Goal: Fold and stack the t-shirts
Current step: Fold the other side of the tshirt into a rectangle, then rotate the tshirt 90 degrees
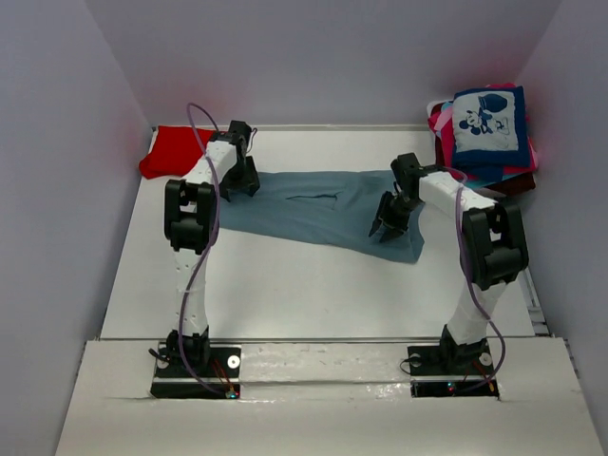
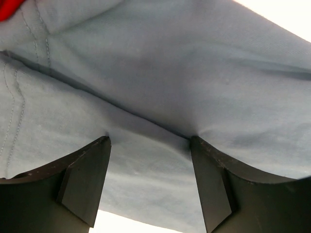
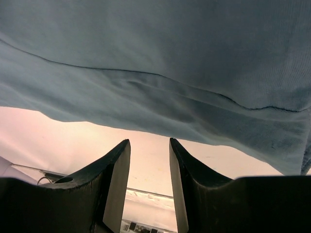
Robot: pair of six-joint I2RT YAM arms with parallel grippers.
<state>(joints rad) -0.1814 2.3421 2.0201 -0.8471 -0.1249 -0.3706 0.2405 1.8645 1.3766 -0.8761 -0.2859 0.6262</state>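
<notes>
A dusty grey-blue t-shirt lies spread flat across the middle of the table. My left gripper is down at its left end. In the left wrist view that gripper stands wide open, both fingertips pressing into the grey-blue cloth, with only flat fabric between them. My right gripper hangs over the shirt's right near part. In the right wrist view it is open with a narrower gap. Only bare table shows between its fingers, and the shirt's edge lies just beyond the tips.
A red t-shirt lies bunched at the back left corner, and a sliver of it shows in the left wrist view. A stack of folded t-shirts, with a navy mouse-print one on top, sits at the back right. Walls close in on three sides.
</notes>
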